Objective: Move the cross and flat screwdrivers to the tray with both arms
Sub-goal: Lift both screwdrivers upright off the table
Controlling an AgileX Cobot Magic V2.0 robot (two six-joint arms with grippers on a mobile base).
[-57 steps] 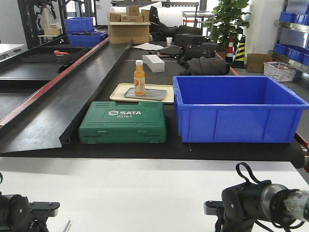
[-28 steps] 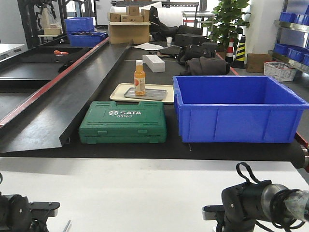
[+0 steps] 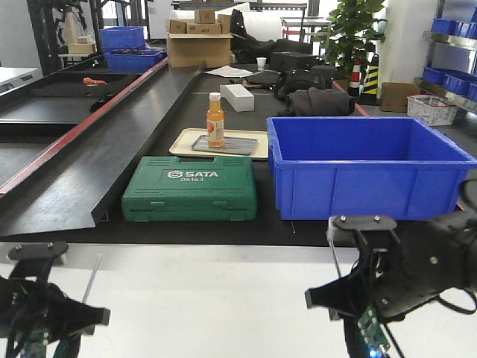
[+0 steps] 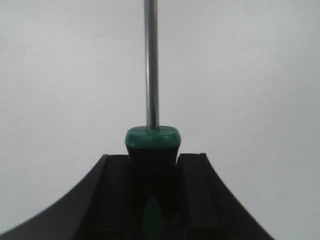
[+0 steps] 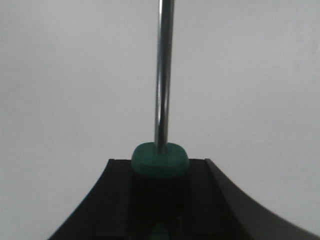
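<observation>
Against a plain white surface in the left wrist view, my left gripper is shut on the black and green handle of one screwdriver, whose steel shaft points straight away. My right gripper is likewise shut on the other screwdriver. In the front view the left arm and right arm hang over the white table. The left shaft slants upward. The grey metal tray lies far ahead on a beige tray.
An orange bottle stands on the grey tray. A green SATA tool case and a big blue bin sit between the white table and the trays. A black sloped ramp runs along the left.
Both arms have risen from the bottom edge into view, each lifting its screwdriver off the white table. The left shaft now stands much higher.
</observation>
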